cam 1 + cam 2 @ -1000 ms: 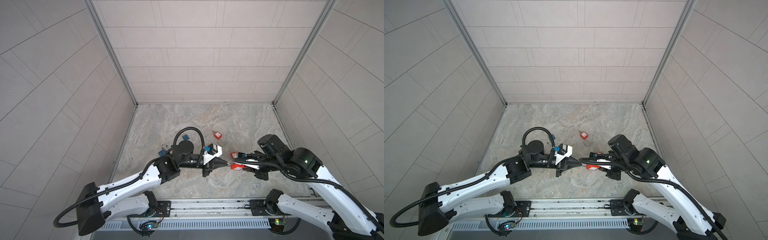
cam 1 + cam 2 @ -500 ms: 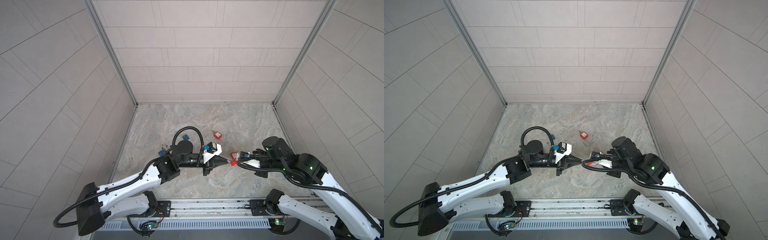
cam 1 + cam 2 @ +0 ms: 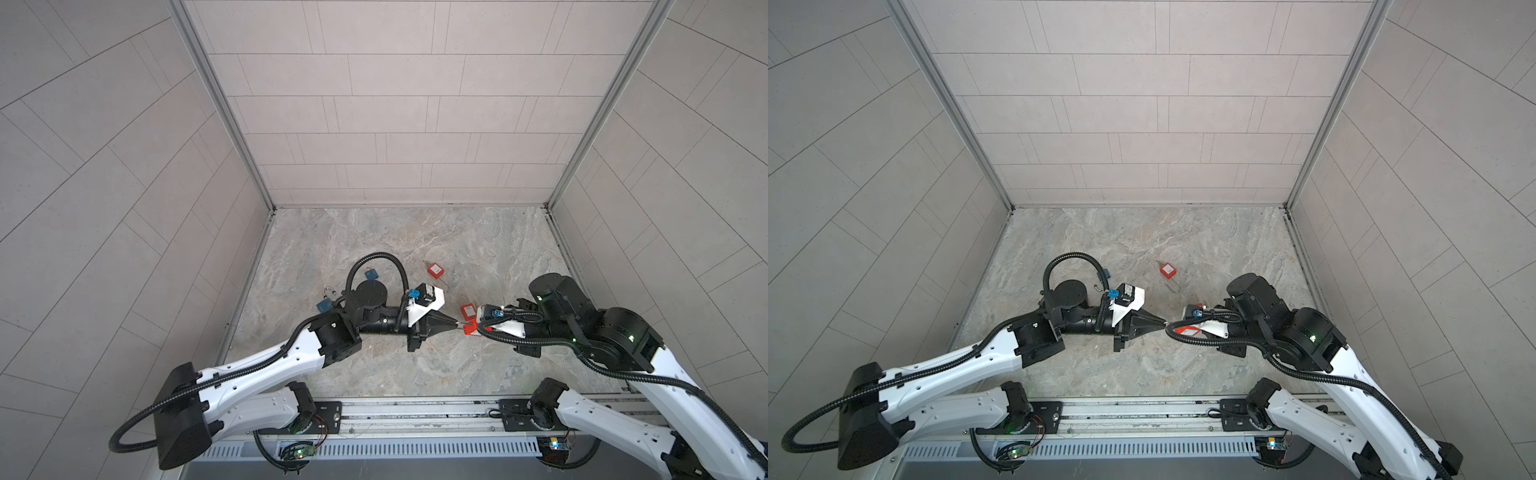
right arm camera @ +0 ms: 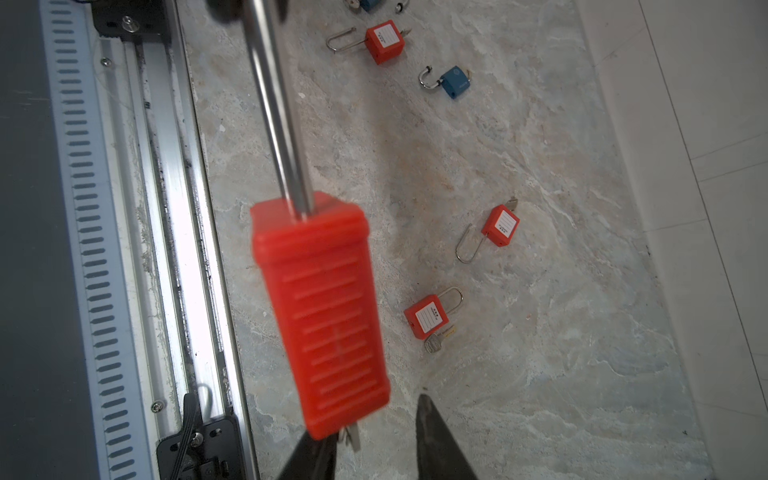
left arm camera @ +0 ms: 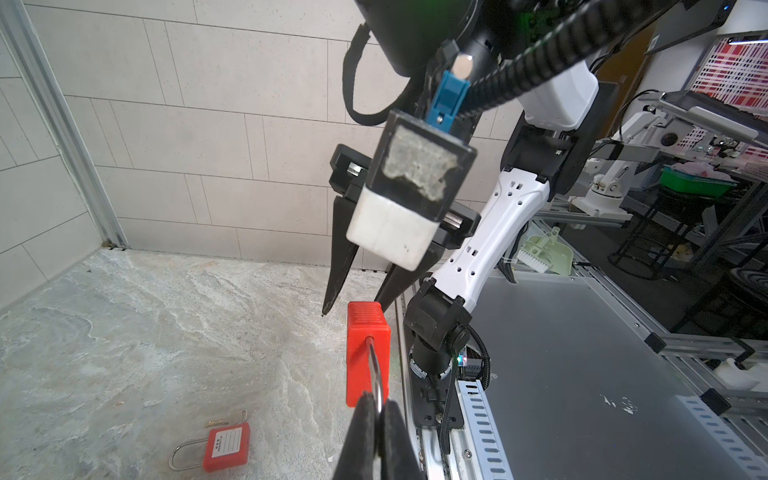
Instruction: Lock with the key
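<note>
Just beyond the front rail (image 4: pixel 166 249), my left tool (image 5: pixel 377 411) is pinched tight on the steel shackle (image 5: pixel 375 374) of a red padlock (image 4: pixel 322 311). It holds the lock in the air, clear of the desk (image 4: pixel 561 374).

My right tool (image 4: pixel 370 415) faces it from the opposite side, at the keyway end of the body. Its jaws are a modest way apart and grip nothing. The key (image 4: pixel 349 436) pokes out of the padlock's underside between them, close to one finger. I cannot tell whether that finger touches it. In both top views the two tools meet almost tip to tip over the front half of the desk.

As I judge it, the fetching is done: the padlock is lifted and braced, and the key sits in its keyway. The shackle shows edge-on, so I cannot see whether its free leg is pushed home, and I cannot call the lock shut. What seems left is to close on the key's head, turn it, and check that the shackle is seated.

Farther out on the desk lie three other red padlocks (image 4: pixel 428 318), each with a white label, none near either tool. Past them is a blue padlock (image 4: pixel 455 83) whose shackle appears hooked open. The tiled wall (image 3: pixel 382 124) closes the scene behind.
</note>
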Controlling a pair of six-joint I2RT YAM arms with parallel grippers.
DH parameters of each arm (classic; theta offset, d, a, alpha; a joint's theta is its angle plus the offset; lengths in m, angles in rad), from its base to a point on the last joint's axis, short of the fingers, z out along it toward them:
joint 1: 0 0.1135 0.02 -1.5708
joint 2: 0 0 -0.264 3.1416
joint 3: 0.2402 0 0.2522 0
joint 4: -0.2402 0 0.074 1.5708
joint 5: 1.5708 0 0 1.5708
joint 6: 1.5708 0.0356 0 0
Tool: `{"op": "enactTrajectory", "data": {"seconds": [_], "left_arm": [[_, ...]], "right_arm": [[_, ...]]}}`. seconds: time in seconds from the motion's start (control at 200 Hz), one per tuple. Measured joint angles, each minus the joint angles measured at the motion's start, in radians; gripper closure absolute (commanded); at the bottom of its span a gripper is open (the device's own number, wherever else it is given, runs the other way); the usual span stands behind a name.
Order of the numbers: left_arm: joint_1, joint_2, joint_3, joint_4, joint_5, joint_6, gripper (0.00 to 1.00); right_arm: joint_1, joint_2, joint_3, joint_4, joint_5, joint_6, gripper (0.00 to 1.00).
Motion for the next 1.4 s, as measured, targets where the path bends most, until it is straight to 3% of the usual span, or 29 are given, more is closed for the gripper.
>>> {"op": "enactTrajectory", "data": {"seconds": [0.67, 1.401], "left_arm": [[-0.006, -0.003, 0.0, -0.014, 0.005, 0.039, 1.0], [0.047, -0.148, -0.104, -0.064, -0.075, 0.076, 1.0]], "right_arm": [[-0.005, 0.002, -0.023, -0.014, -0.086, 0.008, 0.99], [0.003, 0.008, -0.08, 0.163, -0.069, -0.063, 1.0]]}}
